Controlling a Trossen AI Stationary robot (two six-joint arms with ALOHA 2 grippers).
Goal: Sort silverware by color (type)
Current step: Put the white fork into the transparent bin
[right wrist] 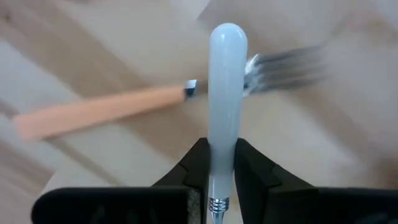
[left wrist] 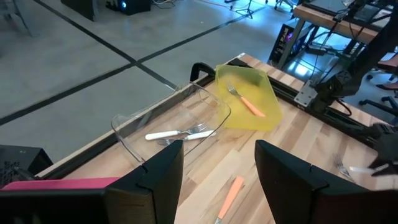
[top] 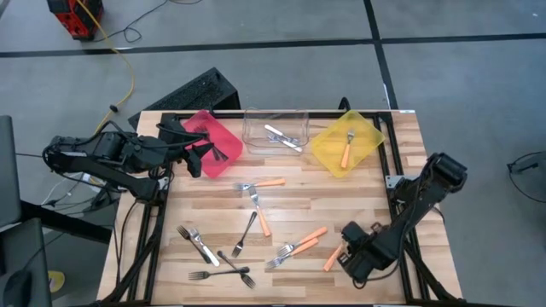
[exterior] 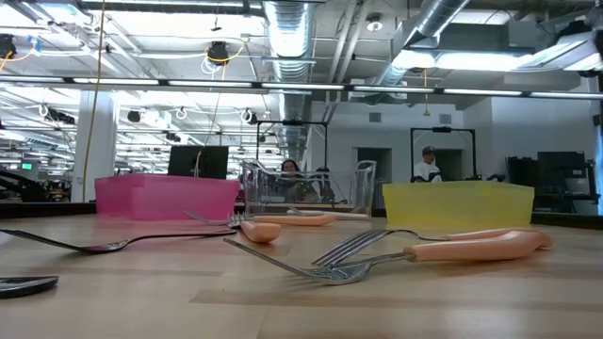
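- Okay, starting on your left: the left gripper (top: 198,156) is hovering at the red bin (top: 223,127) with its fingers (left wrist: 158,171) standing apart and nothing between them; dark forks (top: 219,152) are already lying in that bin.
- Moving to the middle, the clear bin (top: 252,128) is holding white-handled forks (left wrist: 180,134), and the yellow bin (top: 328,158) is holding one orange-handled fork (top: 347,150).
- Roughly ten loose forks (top: 256,213) are still waiting on the table (top: 290,196), so you're looking at well under half done.
- Over on your right, the right gripper (top: 351,253) is working near the table's front right corner, clamped on a white-handled fork (right wrist: 227,87), with an orange-handled one (right wrist: 102,111) just beside it.
- You're getting open board between that corner and the bins.
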